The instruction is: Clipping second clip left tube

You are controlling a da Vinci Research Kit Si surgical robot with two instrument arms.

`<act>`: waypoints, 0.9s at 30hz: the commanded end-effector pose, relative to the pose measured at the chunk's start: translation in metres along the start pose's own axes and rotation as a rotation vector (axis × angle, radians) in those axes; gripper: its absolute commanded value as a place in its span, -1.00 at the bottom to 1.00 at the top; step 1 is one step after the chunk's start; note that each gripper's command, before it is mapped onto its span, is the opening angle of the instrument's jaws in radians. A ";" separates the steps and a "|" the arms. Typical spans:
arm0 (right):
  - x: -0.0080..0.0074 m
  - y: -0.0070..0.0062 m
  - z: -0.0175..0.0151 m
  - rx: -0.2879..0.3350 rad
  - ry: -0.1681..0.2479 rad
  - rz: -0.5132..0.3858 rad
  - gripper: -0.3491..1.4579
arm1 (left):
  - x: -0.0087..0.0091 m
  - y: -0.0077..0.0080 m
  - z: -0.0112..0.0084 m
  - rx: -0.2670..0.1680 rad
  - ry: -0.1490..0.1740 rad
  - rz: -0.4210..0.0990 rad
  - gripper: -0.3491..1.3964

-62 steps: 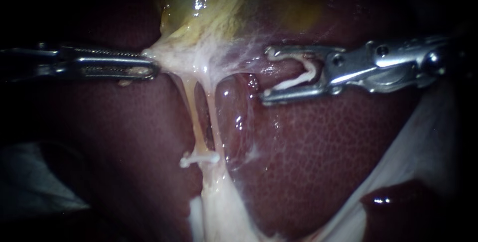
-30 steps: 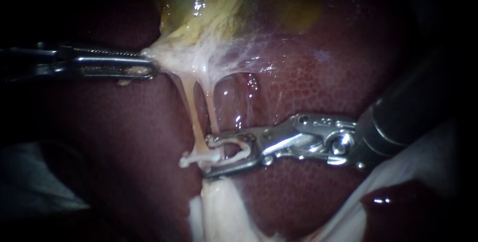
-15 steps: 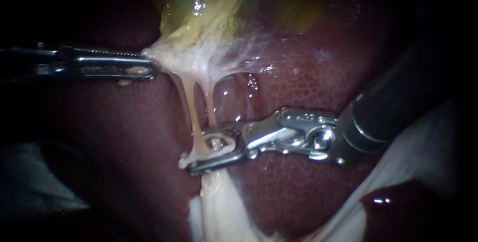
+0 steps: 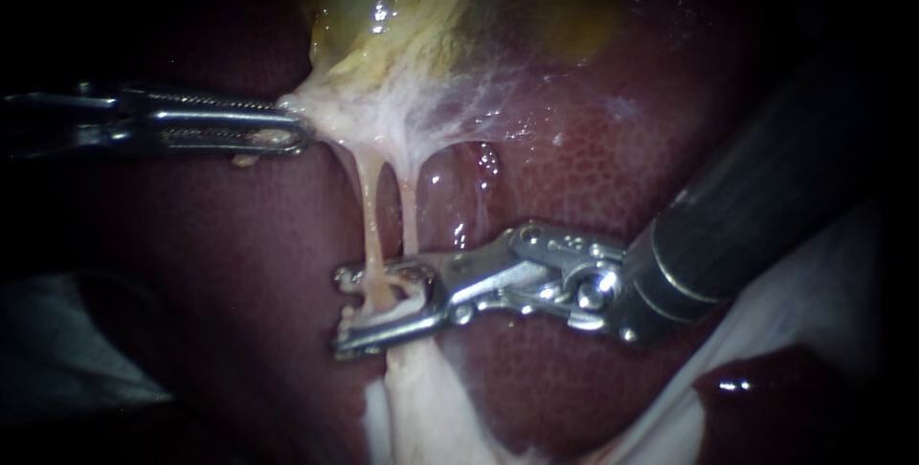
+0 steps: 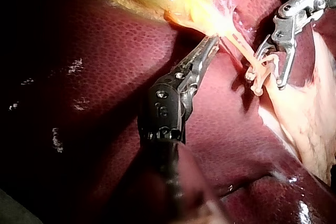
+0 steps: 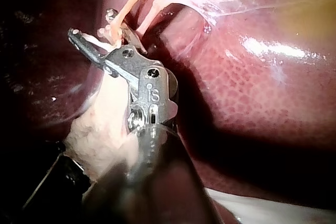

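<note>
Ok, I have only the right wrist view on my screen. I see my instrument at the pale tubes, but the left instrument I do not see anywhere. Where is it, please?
Observer: The left instrument comes in level from the endoscope view's left. Its jaws are shut on the pale tissue just under the gallbladder.
Operator: Thank you. I see the white clip in my jaws. Do both jaw tips reach past the left tube?
Observer: Yes. In the endoscope view both tips of the right instrument lie beyond the left tube, on the side away from your shaft. The tube crosses the gap between them.
</note>
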 end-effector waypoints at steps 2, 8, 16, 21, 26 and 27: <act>0.0004 -0.0005 0.0001 0.003 -0.002 0.001 -0.13 | 0.0000 0.0000 0.0000 0.000 0.000 0.000 -1.00; 0.0015 -0.0016 -0.0003 0.009 0.000 0.006 -0.30 | 0.0000 0.0000 0.0000 0.000 0.000 0.000 -1.00; 0.0013 -0.0018 -0.0007 0.011 0.000 0.029 -0.74 | 0.0001 0.0000 0.0001 0.000 0.000 0.000 -1.00; 0.0012 -0.0020 -0.0010 0.014 -0.001 0.087 -1.00 | 0.0001 0.0000 0.0001 0.000 0.000 0.000 -1.00; 0.0010 -0.0020 -0.0011 0.015 -0.002 0.104 -1.00 | 0.0001 0.0000 0.0001 0.000 0.000 -0.001 -1.00; 0.0010 -0.0020 -0.0011 0.015 -0.002 0.104 -1.00 | 0.0001 0.0000 0.0001 0.000 0.000 -0.001 -1.00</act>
